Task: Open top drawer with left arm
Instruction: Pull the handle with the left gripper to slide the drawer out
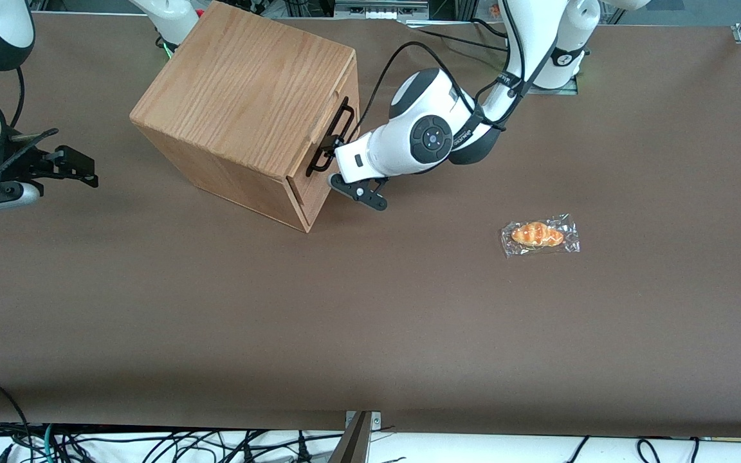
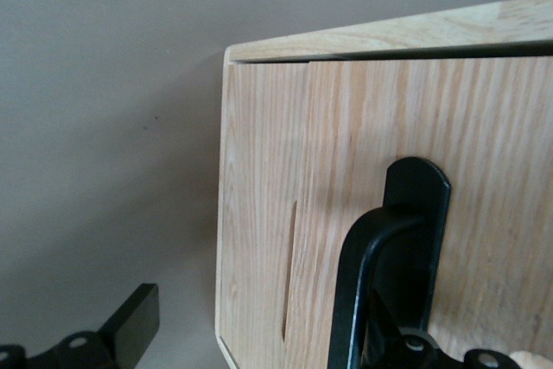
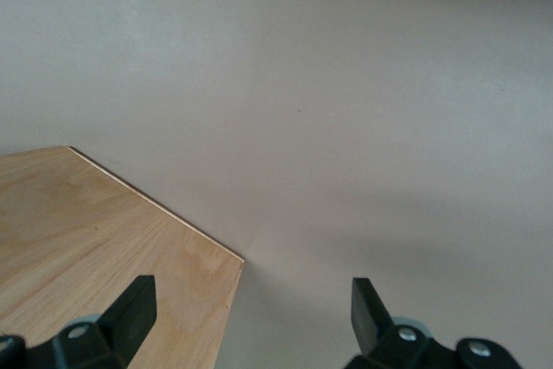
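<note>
Sitting nearly flush in its oak cabinet (image 1: 242, 103), the top drawer (image 1: 335, 106) shows only a thin seam along its upper edge, so it looks shut or barely cracked, though the angle from the front makes that hard to judge. The cabinet stands turned on the brown table (image 1: 370, 321), toward the parked arm's end and farther from the front camera than most of the bare tabletop. Its drawer face is turned toward the working arm. The long black bar handle (image 1: 330, 137) runs along that face.

The left arm (image 1: 431, 138) reaches down from above, its wrist higher than the handle. Its gripper (image 1: 332, 157) is at about the middle of the bar. The fingers stand well apart: in the wrist view one finger (image 2: 130, 326) hangs over the table beside the cabinet's edge, while the bar handle (image 2: 389, 283) sits between the two, close to the other finger. Nothing is clamped; the jaws straddle the handle without visibly pinching it.

Well apart, nearer the front camera and toward the working arm's end, a wrapped croissant (image 1: 539, 235) lies flat on the table.
</note>
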Controlling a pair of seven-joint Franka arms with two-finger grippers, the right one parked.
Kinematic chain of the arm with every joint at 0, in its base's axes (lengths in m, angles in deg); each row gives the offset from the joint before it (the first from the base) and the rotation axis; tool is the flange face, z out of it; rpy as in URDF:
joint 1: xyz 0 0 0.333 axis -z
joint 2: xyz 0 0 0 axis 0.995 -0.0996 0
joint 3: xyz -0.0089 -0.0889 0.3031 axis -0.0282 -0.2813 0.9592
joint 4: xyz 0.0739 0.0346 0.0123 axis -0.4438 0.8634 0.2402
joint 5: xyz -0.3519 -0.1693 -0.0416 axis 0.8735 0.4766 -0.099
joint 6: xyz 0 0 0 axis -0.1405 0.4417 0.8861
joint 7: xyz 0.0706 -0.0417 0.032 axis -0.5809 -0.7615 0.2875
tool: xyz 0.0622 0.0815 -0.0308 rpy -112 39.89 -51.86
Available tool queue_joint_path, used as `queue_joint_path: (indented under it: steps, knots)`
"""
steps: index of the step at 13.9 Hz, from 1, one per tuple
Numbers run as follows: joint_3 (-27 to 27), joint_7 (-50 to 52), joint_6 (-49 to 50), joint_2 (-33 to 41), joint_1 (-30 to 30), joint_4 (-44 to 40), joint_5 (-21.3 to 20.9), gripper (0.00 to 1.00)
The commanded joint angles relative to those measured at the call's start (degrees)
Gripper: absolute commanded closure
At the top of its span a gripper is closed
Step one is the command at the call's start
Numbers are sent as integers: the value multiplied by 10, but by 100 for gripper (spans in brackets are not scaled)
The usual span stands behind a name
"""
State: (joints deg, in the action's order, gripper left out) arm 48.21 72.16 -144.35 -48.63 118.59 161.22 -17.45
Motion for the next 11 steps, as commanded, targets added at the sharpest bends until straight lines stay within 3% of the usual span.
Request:
queue_joint_path:
  steps: [1,11]
  knots:
    - [14,11,-2,-6,1,-11,-23,0]
    - [48,5,4,-4,-22,-11,-26,0]
